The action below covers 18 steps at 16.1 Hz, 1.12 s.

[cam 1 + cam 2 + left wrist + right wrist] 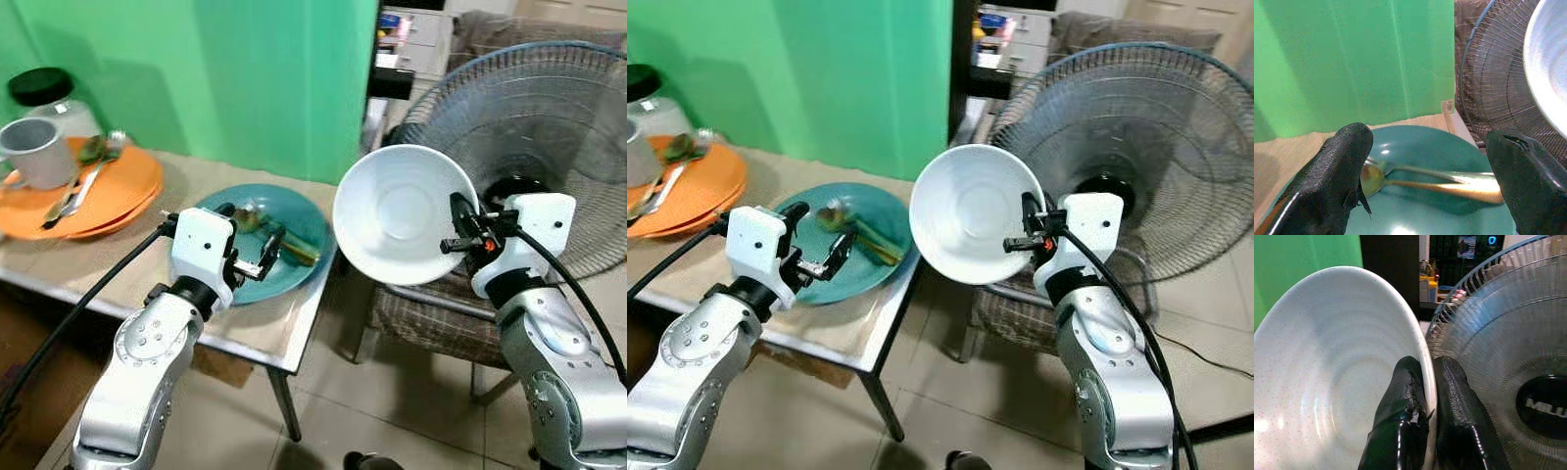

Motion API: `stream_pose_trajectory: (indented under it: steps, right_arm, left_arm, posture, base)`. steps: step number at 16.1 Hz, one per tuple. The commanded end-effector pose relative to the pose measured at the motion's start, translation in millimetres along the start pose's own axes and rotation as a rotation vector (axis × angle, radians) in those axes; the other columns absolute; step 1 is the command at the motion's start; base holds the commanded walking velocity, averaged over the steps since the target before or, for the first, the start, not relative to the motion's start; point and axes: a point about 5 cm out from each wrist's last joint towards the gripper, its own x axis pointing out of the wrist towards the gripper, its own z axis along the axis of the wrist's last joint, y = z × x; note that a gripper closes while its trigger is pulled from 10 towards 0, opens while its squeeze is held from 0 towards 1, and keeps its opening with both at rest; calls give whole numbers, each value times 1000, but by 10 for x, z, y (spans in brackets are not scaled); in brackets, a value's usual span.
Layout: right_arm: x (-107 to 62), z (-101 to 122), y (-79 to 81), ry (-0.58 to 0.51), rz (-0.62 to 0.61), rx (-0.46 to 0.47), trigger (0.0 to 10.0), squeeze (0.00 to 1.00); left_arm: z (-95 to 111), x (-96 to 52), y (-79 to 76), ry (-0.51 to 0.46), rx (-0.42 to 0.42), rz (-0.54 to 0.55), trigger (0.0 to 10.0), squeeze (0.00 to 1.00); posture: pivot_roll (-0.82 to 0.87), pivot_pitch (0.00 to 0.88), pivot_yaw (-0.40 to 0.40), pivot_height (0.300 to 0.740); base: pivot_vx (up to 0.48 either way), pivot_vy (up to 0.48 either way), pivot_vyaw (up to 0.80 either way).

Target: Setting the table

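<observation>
A teal plate (294, 220) lies on the table's right corner with a gold spoon (1449, 188) and a fork (1420, 170) across it. My left gripper (250, 245) hovers open well above the plate's near side, its fingers (1337, 171) spread wide with nothing between them. My right gripper (460, 220) is shut on the rim of a white bowl (402, 215), held tilted in the air to the right of the table, in front of a fan. In the right wrist view the two fingers (1410, 406) pinch the bowl's rim (1427, 377).
At the table's far left stand orange plates (108, 196) bearing a grey mug (39, 152) and cutlery, with a black-lidded jar (49, 93) behind. A large standing fan (549, 137) and a wicker chair (431, 318) stand to the right. A green wall rises behind the table (245, 328).
</observation>
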Motion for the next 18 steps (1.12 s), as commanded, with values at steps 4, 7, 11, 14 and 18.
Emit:
stream_pose_trajectory:
  steps: [4,7,11,14,18]
  right_arm:
    - [-9,78,22,-47,13,-35,10000,0]
    - [-7,80,18,-46,15,-32,10000,0]
    - [-13,70,5,-39,4,-19,10000,0]
    - [-15,67,-2,-36,5,-13,10000,0]
    - [-13,59,-21,-8,-14,-4,10000,0]
  left_arm:
    - [-35,-9,5,14,3,19,10000,0]
    - [-35,3,0,13,2,17,10000,0]
    - [-36,11,-6,13,3,12,10000,0]
    - [-40,15,-11,15,0,13,10000,0]
    - [-54,29,5,27,5,28,10000,0]
  posture:
    - [108,0,9,740]
    - [105,0,11,740]
    - [103,0,12,740]
    - [102,0,12,740]
    - [99,0,15,740]
  base:
    - [0,0,-800]
    - [0,0,-800]
    - [0,0,-800]
    - [0,0,-800]
    - [0,0,-800]
